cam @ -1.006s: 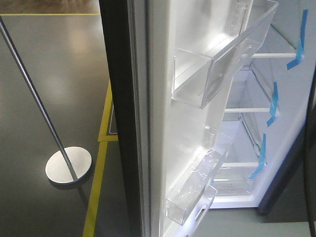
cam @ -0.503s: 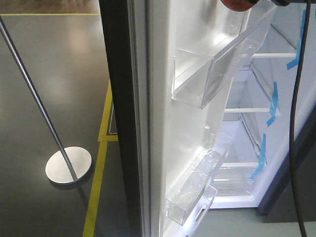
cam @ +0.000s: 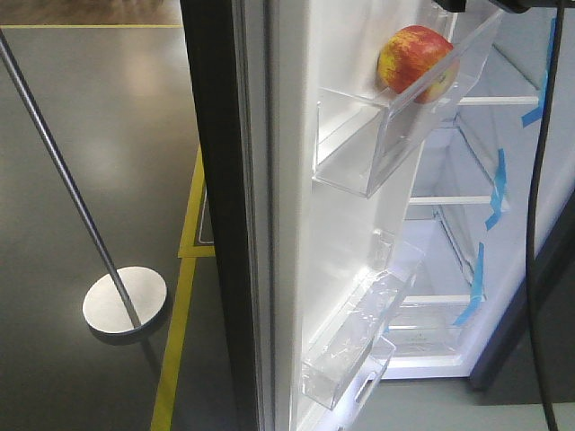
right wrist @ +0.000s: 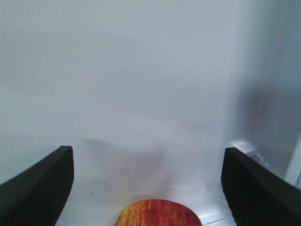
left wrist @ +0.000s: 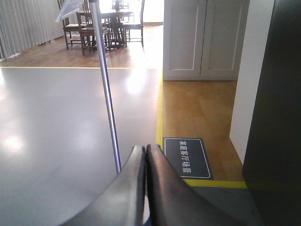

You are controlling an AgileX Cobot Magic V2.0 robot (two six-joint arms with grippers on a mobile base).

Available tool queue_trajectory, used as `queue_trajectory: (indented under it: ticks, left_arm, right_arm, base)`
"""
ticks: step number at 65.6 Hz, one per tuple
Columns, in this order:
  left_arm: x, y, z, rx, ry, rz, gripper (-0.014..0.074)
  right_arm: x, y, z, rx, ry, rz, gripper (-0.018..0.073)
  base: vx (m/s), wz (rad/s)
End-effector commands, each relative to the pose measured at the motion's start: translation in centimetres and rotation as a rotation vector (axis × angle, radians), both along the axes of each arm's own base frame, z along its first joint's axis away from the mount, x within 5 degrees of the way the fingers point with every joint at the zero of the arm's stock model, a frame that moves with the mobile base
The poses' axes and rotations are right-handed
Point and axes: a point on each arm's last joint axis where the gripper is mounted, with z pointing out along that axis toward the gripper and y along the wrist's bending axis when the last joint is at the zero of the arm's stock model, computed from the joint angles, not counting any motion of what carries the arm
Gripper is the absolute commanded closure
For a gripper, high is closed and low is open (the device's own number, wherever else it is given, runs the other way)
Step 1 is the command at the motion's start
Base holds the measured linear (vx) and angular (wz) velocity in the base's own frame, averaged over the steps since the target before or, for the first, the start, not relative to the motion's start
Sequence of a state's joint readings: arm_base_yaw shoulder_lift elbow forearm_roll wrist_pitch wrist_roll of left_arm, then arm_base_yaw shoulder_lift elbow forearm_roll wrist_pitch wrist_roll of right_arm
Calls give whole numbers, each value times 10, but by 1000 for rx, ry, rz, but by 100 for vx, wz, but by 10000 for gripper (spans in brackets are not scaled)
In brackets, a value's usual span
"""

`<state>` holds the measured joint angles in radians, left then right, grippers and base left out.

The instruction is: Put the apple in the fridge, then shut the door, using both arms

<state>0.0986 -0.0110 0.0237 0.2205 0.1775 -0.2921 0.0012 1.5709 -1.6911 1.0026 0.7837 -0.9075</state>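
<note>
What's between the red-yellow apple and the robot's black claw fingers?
Nothing: the right wrist view shows only bare white wall between the round red-yellow apple and the open black right gripper.

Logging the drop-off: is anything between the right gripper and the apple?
Nothing visible. The apple lies in the upper door bin; the right gripper is open above it, with both fingers clear of it.
</note>
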Motion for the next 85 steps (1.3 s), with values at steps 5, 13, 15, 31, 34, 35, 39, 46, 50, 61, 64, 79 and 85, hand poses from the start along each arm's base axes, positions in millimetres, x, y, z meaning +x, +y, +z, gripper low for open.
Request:
queue_trajectory:
  ticks: [5,13,15,31,34,35,39,46,50,61,64,79,85]
  left_arm:
    - [-1,-2,13,11,-99,-24,602]
    - [-1,-2,13,11,-99,-24,602]
    - [-1,-2,13,11,-99,-24,602]
    - [-1,-2,13,11,-99,-24,602]
    - [-1,-2,13,11,-99,-24,602]
    - [-1,-2,13,11,-99,-24,602]
    - [-1,-2,13,11,-99,-24,602]
    - [-1,-2,13,11,-99,-24,602]
    - [-1,-2,13,11,-99,-24,602]
    - [-1,-2,14,5,-111,-27,602]
    - [-1,-3,14,-24,-123,-29,602]
    - [-2,-4,27,-500,-308,-57,602]
    - [-3,-3,29,-621,-351,-61,602]
  right_arm:
    - [-31,-2,45,42,-160,-40,-4]
    - [-49,-3,59,40,-205,-38,69]
    - [-54,-3,63,35,-217,-36,96]
    - [-105,0,90,5,-298,1,466]
    - [-113,0,93,-17,-311,3,542]
    - [-115,0,93,-29,-315,2,566]
    - [-124,-1,95,-49,-319,-2,574]
    - [-136,-3,87,-53,-289,-33,568]
    - [-143,-4,78,-54,-266,-42,567]
    - [-169,-5,46,-50,-208,-56,565]
    - [-177,-5,36,-50,-192,-57,565]
    - [-224,-6,-27,-44,-98,-61,565]
    - [-244,-6,-49,-33,-83,-69,565]
  base:
    - [0,0]
    - [0,0]
    - [0,0]
    - [0,0]
    - [0,0]
    - [0,0]
    - [0,0]
    - [0,0]
    - [0,0]
    - [0,0]
    - [0,0]
    - [0,0]
    - [0,0]
